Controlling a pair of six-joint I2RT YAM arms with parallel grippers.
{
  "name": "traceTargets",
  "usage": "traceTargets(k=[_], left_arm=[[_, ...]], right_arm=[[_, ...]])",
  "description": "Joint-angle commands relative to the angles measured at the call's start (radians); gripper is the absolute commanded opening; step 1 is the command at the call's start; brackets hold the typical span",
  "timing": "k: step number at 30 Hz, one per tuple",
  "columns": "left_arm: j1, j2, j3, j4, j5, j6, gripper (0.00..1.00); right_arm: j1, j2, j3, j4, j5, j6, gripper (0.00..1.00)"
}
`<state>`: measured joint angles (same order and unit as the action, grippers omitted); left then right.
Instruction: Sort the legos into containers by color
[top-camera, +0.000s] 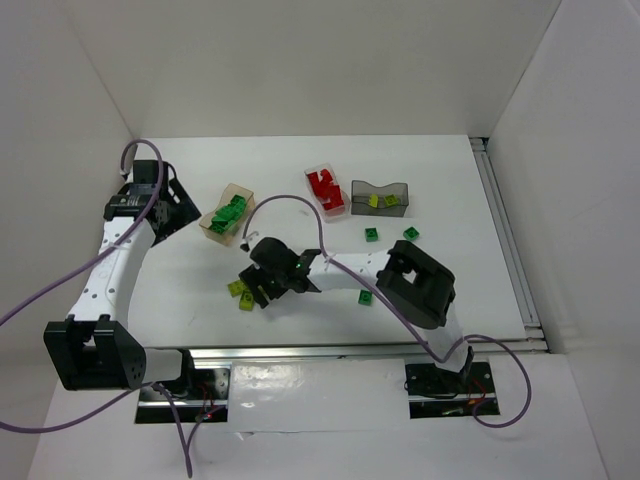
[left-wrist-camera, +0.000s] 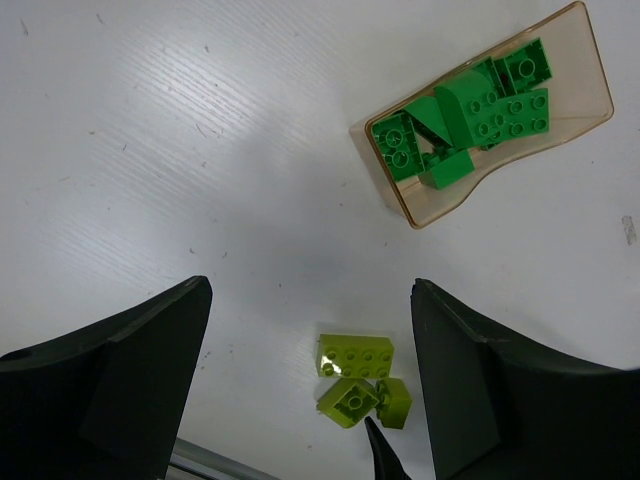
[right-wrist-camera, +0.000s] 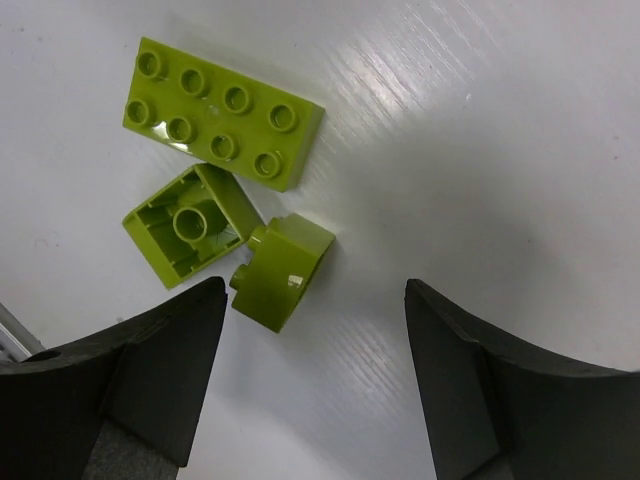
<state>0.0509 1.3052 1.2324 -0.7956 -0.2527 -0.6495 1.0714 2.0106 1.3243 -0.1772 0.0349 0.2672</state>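
Right claw (right-wrist-camera: 312, 292): jaws apart, nothing between, above table (right-wrist-camera: 480, 120). You have three lime legos (right-wrist-camera: 225, 112) clustered just ahead of it, the smallest nearest. Left claw (left-wrist-camera: 310, 290): spread wide too, empty, near tan container (left-wrist-camera: 592, 70) that holds green legos (left-wrist-camera: 470, 115). Farther right you see clear container (top-camera: 312, 173) with red legos (top-camera: 325, 188) and grey container (top-camera: 380, 186) with two lime ones. Loose green legos (top-camera: 371, 235) lie on table.

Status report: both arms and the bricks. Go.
Left gripper open, empty. Right gripper open over three loose lime bricks, none gripped. Three dark green bricks also loose on table. Nothing blocking the lime bricks.
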Motion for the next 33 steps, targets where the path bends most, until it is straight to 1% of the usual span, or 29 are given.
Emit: traceTargets(k=[1, 2, 5, 10, 11, 13, 14, 17, 18, 19, 20, 22, 23, 24, 27, 29, 33], left_arm=[[0.003, -0.029, -0.004, 0.013, 0.013, 0.031, 0.9], [0.003, -0.038, -0.014, 0.013, 0.013, 0.031, 0.9], [0.003, -0.038, -0.023, 0.022, 0.013, 0.031, 0.9], [0.003, -0.038, -0.024, 0.022, 0.013, 0.04, 0.89], [0.003, -0.047, -0.024, 0.022, 0.013, 0.04, 0.89], [0.003, -0.047, -0.024, 0.022, 0.013, 0.04, 0.89], [0.003, -0.047, -0.024, 0.022, 0.013, 0.04, 0.89], [0.003, -0.047, -0.024, 0.022, 0.013, 0.05, 0.89], [0.003, -0.047, -0.024, 0.022, 0.013, 0.05, 0.89], [0.003, -0.047, -0.024, 0.022, 0.013, 0.05, 0.89], [0.003, -0.047, -0.036, 0.033, 0.026, 0.05, 0.89], [0.003, -0.047, -0.045, 0.044, 0.038, 0.05, 0.89], [0.003, -0.047, -0.045, 0.044, 0.038, 0.05, 0.88], [0.003, -0.047, -0.045, 0.044, 0.038, 0.05, 0.88], [0.003, -0.047, -0.045, 0.044, 0.038, 0.059, 0.88], [0.003, -0.047, -0.045, 0.044, 0.038, 0.059, 0.88], [0.003, -0.047, -0.045, 0.044, 0.038, 0.059, 0.88]], right_arm=[[0.001, 0.037, 0.053, 0.019, -0.012, -0.017, 0.79], [0.001, 0.037, 0.053, 0.019, 0.005, -0.017, 0.79], [0.001, 0.062, 0.09, -0.001, 0.048, 0.003, 0.75], [0.001, 0.088, 0.15, -0.036, 0.1, 0.003, 0.56], [0.001, 0.077, 0.15, -0.045, 0.129, 0.003, 0.48], [0.001, 0.039, 0.15, -0.057, 0.163, -0.006, 0.4], [-0.008, 0.021, 0.15, -0.067, 0.192, -0.006, 0.39], [-0.079, -0.079, 0.087, -0.079, 0.243, 0.019, 0.39], [-0.105, -0.111, 0.061, -0.059, 0.262, 0.032, 0.39], [-0.161, -0.18, -0.007, -0.036, 0.284, 0.047, 0.39], [-0.194, -0.211, -0.04, 0.002, 0.319, 0.081, 0.39], [-0.264, -0.262, -0.109, 0.013, 0.356, 0.121, 0.39], [-0.333, -0.298, -0.123, 0.025, 0.37, 0.15, 0.39], [-0.368, -0.312, -0.132, 0.025, 0.4, 0.164, 0.39], [-0.496, -0.322, -0.143, 0.025, 0.428, 0.19, 0.39], [-0.578, -0.299, -0.109, 0.016, 0.441, 0.19, 0.39], [-0.681, -0.242, -0.051, 0.005, 0.454, 0.19, 0.39]])
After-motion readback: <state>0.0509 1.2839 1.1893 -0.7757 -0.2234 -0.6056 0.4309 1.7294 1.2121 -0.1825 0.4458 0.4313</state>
